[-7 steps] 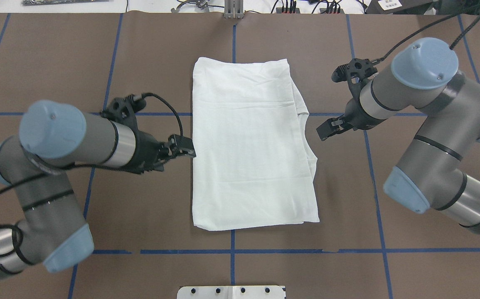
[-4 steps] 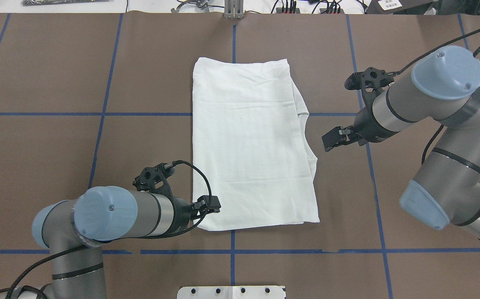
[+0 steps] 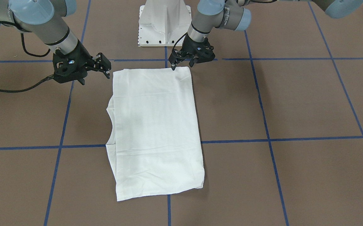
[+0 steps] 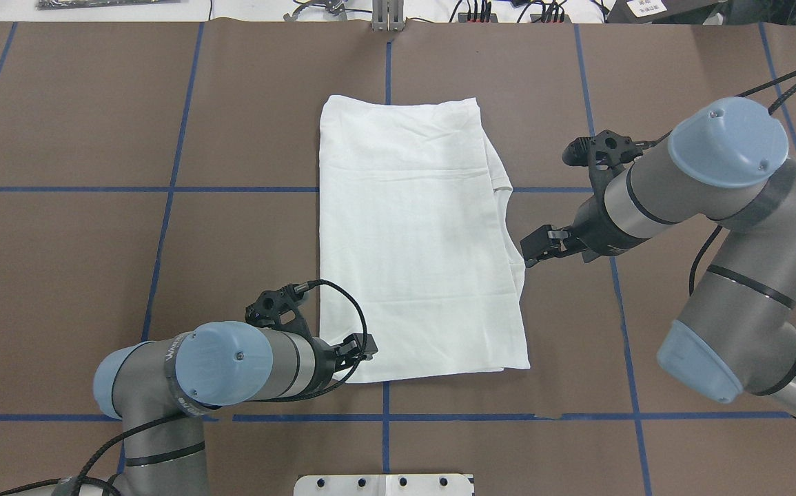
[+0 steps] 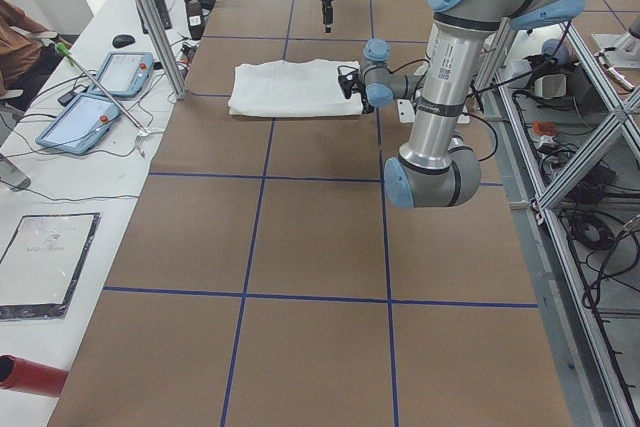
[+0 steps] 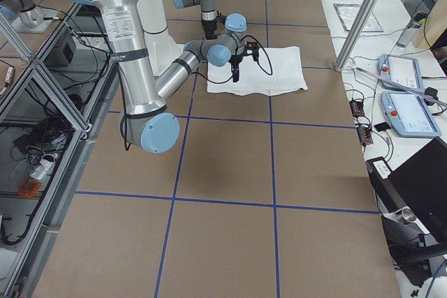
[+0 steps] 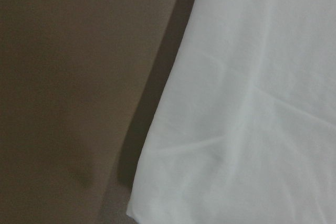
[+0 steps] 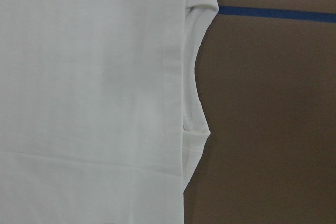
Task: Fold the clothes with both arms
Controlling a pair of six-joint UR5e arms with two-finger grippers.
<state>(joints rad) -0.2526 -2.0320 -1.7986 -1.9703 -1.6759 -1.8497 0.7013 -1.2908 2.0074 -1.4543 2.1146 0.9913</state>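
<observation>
The white T-shirt (image 4: 411, 241) lies folded into a tall rectangle in the middle of the brown table, its collar notch (image 4: 508, 213) on its right edge. My left gripper (image 4: 364, 348) is low at the shirt's near-left corner; in the front view it (image 3: 181, 65) looks open, its fingertips over that corner. My right gripper (image 4: 530, 253) hovers just off the right edge below the collar and also looks open (image 3: 104, 70). The left wrist view shows the shirt's edge (image 7: 252, 103). The right wrist view shows the collar curve (image 8: 191, 77). No text block shows.
The white pedestal base (image 3: 164, 22) stands at the robot's side of the table. Blue tape lines (image 4: 508, 416) grid the brown surface. Tablets (image 5: 100, 87) and cables lie on a side bench past a metal frame post (image 5: 150, 17).
My left arm has swung from the middle of the shirt's left edge down to its near-left corner. My right gripper has drifted a little along the shirt's right edge toward the near side.
</observation>
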